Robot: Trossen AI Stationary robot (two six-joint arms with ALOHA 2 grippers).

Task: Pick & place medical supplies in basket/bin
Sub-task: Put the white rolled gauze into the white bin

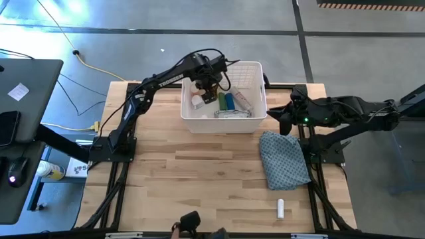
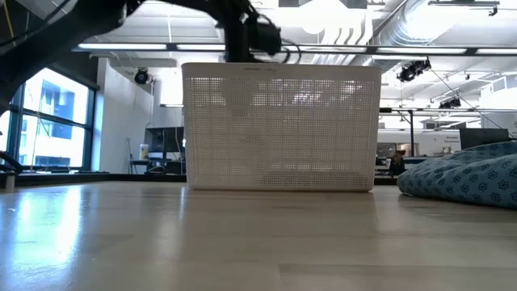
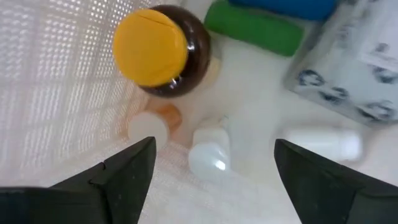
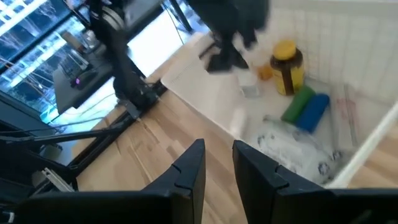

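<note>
The white lattice bin stands at the table's far middle. My left gripper hangs open inside its left part, touching nothing. In the left wrist view, my left gripper is above a small white bottle lying on the bin floor. Near it are the amber bottle with a yellow cap, a green piece, a blue piece, a crinkly white packet and a white tube. My right gripper is moving high above the table by the bin's right side, fingers nearly together.
A blue-grey patterned cloth lies crumpled on the table's right side, in front of the right arm. One small white bottle lies near the table's near right edge. The bare wood to the left and in front of the bin is free room.
</note>
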